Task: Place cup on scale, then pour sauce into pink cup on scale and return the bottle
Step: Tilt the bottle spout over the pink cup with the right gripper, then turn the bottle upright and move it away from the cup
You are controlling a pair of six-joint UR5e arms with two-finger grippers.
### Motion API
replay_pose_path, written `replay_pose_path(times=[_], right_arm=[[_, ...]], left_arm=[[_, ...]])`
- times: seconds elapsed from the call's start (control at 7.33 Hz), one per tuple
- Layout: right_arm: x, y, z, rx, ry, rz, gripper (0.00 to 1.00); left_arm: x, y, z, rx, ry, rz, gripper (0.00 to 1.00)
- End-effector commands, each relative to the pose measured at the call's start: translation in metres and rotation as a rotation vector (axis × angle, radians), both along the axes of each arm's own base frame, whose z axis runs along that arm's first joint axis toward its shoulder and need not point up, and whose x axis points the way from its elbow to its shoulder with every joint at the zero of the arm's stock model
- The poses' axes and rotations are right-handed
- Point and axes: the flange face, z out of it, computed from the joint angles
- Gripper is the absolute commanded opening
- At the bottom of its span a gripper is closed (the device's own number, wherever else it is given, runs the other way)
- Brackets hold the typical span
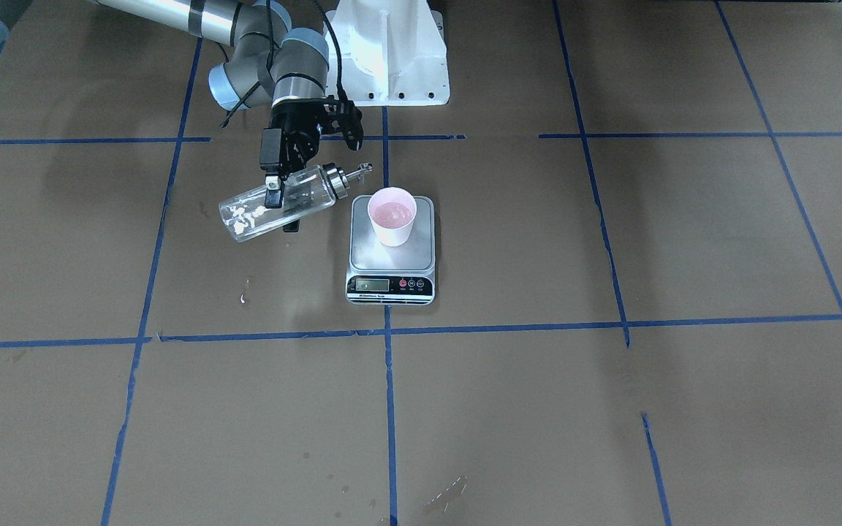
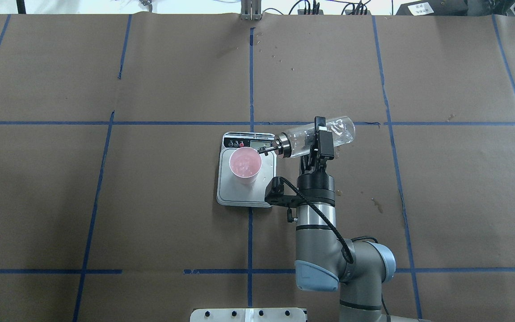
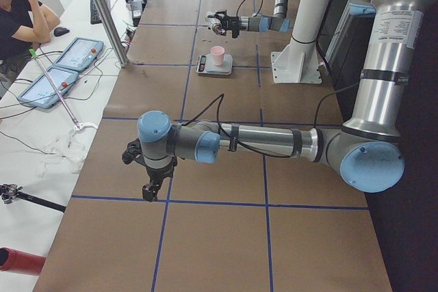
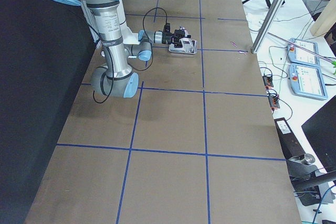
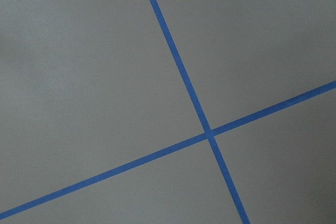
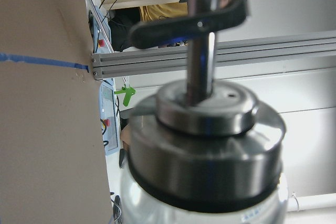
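Observation:
The pale pink cup (image 1: 392, 215) (image 2: 245, 165) stands upright on the steel platform of the scale (image 1: 362, 256) (image 2: 228, 194). A mottled sheen shows inside the cup. My right gripper (image 1: 282, 208) (image 2: 321, 136) is shut on the clear glass bottle (image 1: 311, 196) (image 2: 300, 141), which is tipped almost level. Its metal spout (image 2: 264, 151) points at the cup and reaches its rim. The right wrist view is filled by the bottle's collar (image 6: 205, 129). My left gripper (image 3: 152, 186) hangs over the table far from the scale; whether it is open, I cannot tell.
Brown paper with blue tape lines (image 5: 210, 132) covers the table. The white robot base (image 1: 392, 51) stands behind the scale. Small stains (image 2: 376, 205) mark the paper right of my right arm. A person (image 3: 20, 11) sits at a side bench with tablets (image 3: 68, 59).

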Motion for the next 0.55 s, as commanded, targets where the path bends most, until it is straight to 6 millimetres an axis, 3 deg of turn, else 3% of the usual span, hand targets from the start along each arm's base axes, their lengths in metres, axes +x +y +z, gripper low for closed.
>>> replay_pose_path(times=[0.0,0.41], right_arm=[[-0.004,0.001,-0.007,-0.014,-0.194,-0.033,0.00],[0.011,0.000,-0.026,-0.028,-0.444,-0.072,0.00]], left_arm=[[0.000,0.000,-0.001,0.001,0.000,0.000,1.00],[0.000,0.000,-0.001,0.001,0.000,0.000,1.00]])
